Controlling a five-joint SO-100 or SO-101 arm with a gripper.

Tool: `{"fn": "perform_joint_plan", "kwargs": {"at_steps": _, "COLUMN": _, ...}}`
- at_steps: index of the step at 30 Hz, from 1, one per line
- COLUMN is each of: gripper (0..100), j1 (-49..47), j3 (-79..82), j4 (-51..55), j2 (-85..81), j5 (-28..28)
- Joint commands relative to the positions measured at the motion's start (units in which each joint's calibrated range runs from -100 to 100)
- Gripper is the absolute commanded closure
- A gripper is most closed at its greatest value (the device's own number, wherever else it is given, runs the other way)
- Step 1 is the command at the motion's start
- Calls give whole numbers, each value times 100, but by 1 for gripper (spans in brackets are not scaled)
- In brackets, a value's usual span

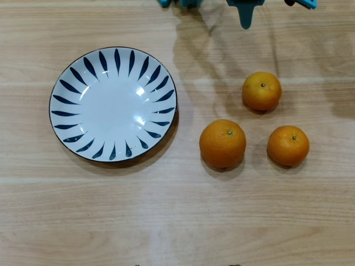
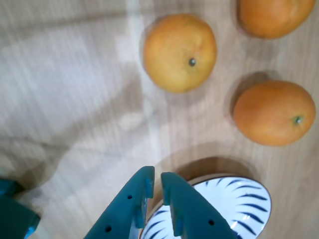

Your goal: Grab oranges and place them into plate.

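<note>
We are finding three oranges [image 1: 222, 143] lying loose on the table [image 1: 177, 221], plate [image 1: 113, 104] empty; jaws nearly closed, gripping nothing, hanging above bare table.

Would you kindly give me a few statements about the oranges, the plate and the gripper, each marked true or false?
1. The plate holds one orange. False: it is empty.
2. Three oranges lie on the table. True.
3. The largest orange lies nearest the plate in the overhead view. True.
4. The gripper clamps an orange. False: its fingers are nearly together, holding nothing.
5. The oranges touch one another. False: they lie apart.
</note>
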Motion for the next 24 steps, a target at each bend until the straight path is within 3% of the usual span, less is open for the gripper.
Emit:
{"fn": "perform_joint_plan", "kwargs": {"at_steps": 1, "gripper": 90, "j1": -78, "j3": 297, "j4": -625, "j2": -2, "j5": -36}}
{"fn": "perform_joint_plan", "kwargs": {"at_steps": 7, "gripper": 61, "j1": -247, "j3": 768, "j4": -874, "j2": 48, "j5": -36}}
{"fn": "perform_joint_plan", "kwargs": {"at_steps": 11, "gripper": 48, "j1": -247, "j3": 759, "j4": -874, "j2": 57, "j5": -36}}
{"fn": "perform_joint_plan", "kwargs": {"at_steps": 15, "gripper": 44, "j1": -263, "j3": 614, "j4": -934, "j2": 6, "j5": -109}}
{"fn": "perform_joint_plan", "kwargs": {"at_steps": 24, "gripper": 43, "j1": -288, "j3": 478, "j4": -1312, "j2": 23, "j5": -1552}}
